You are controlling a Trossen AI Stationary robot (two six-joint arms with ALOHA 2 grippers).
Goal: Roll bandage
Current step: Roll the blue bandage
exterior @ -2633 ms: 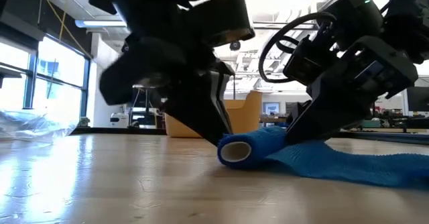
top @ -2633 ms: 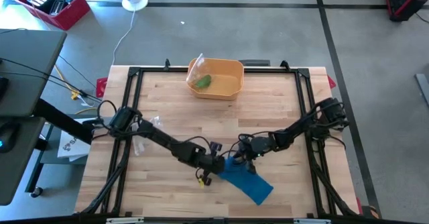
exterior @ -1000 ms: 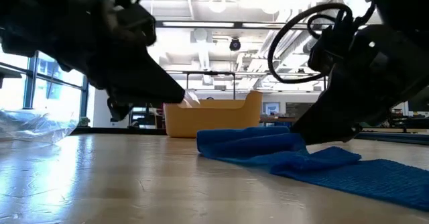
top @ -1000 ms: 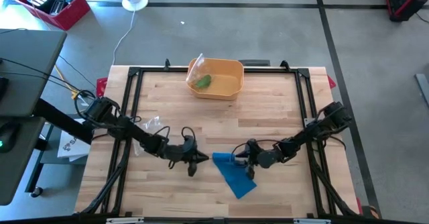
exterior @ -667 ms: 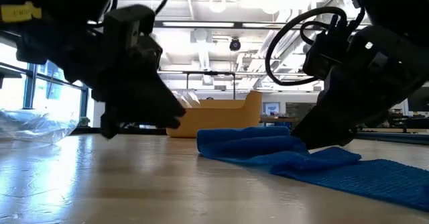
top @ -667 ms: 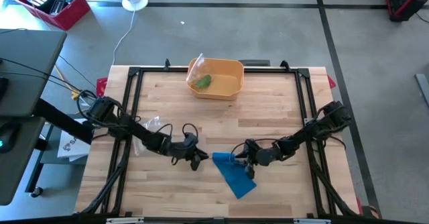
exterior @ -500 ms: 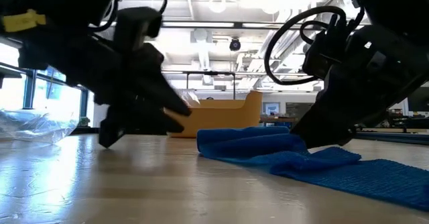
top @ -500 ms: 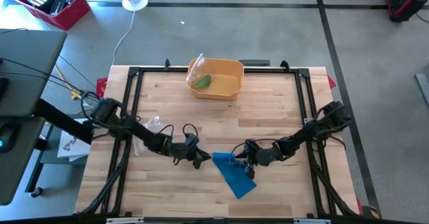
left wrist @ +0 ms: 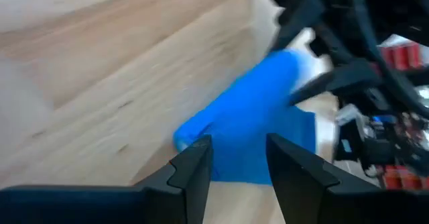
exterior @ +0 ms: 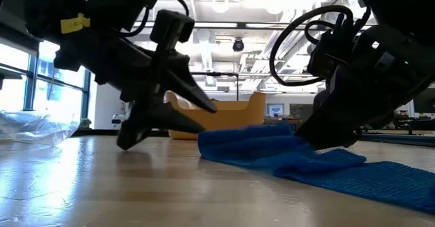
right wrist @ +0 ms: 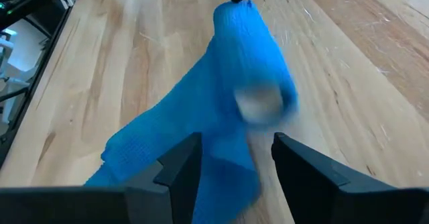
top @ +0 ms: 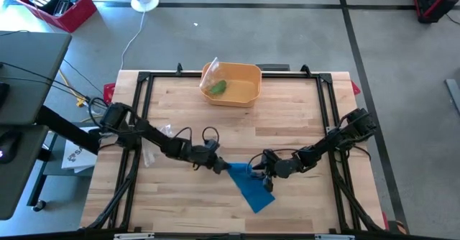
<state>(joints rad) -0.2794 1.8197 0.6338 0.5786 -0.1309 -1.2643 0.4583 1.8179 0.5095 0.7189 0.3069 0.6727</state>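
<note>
Overhead, table-level and both close wrist cameras share the bandage.

A robotics lab or open-plan workshop is showing here. A pale wooden butcher-block bench edged by a black metal frame is standing on a grey concrete floor marked with dark tape lines. A red plastic crate of gear is sitting on the floor. Exposed ceiling ducts and strip lights are hanging overhead beside tall windows.
</note>
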